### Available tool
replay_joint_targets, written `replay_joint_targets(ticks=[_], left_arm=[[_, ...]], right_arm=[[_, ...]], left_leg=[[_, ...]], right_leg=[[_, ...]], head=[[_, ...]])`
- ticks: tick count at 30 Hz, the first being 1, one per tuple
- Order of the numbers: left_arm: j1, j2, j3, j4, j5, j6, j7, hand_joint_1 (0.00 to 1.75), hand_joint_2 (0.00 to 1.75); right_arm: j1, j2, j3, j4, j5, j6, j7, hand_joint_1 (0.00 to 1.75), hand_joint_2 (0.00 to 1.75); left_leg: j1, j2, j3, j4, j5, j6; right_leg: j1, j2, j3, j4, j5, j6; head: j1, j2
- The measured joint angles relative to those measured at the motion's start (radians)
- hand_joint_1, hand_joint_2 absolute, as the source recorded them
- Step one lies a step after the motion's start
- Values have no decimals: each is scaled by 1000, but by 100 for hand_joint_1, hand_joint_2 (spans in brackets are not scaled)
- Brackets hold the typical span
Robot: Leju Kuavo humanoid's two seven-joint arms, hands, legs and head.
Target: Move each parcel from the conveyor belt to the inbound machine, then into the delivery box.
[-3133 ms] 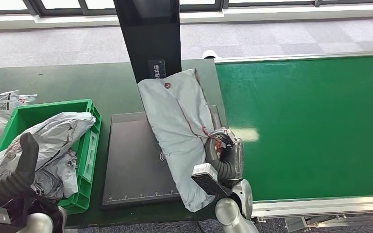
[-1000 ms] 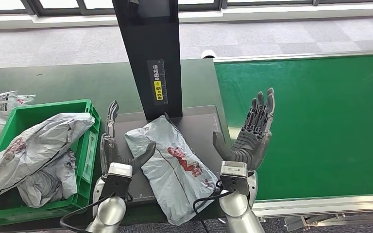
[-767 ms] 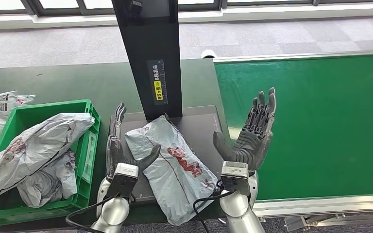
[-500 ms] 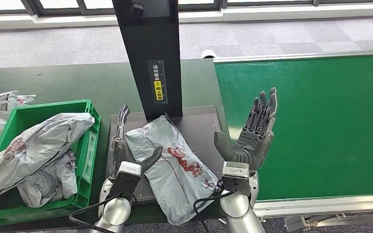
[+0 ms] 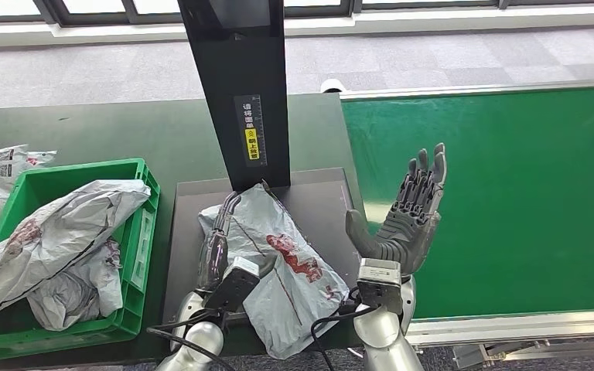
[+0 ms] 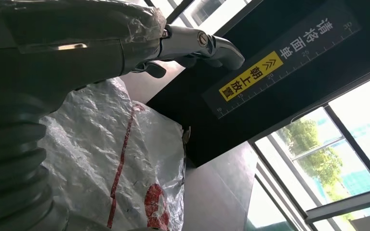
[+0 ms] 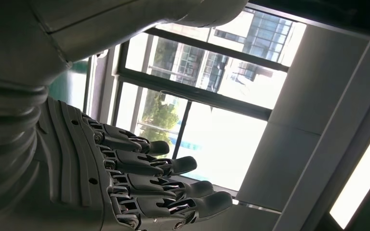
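We record the right hand (image 5: 411,224) raised at lower centre-right of the head view, palm turned toward the left of the frame, fingers (image 5: 425,179) straight, spread a little and pointing toward the top of the frame, thumb (image 5: 358,229) held apart from them; it holds nothing and hangs over the near left edge of the green conveyor belt (image 5: 510,193). In the right wrist view the same hand (image 7: 125,183) shows its dark fingers extended side by side against bright windows, with nothing between them. The left hand (image 5: 220,239) sits at lower centre of the head view, seen edge-on, its fingers (image 5: 228,207) stretched toward the top of the frame and lying along the left side of the grey parcel (image 5: 278,263). The hand is open and does not grip the bag. In the left wrist view the fingers (image 6: 192,43) reach out straight above the crinkled grey parcel (image 6: 111,154), in front of the black post. The parcel lies flat on the dark platform of the inbound machine (image 5: 321,205), its near end overhanging the platform's front edge, its far end near the foot of the black post (image 5: 240,85) with the yellow label. At lower left of the frame the green delivery box (image 5: 135,232) holds other grey bags (image 5: 54,232).
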Motion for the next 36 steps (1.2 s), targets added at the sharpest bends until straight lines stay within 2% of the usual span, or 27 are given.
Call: replay_joint_targets(ticks=[36], left_arm=[[-3,-1,0,30,-1,0,1,0,175]], right_arm=[[6,0,-13,0,-1,0,0,0,175]], left_leg=[[0,0,0,0,0,0]], right_leg=[[0,0,0,0,0,0]], head=[[0,0]])
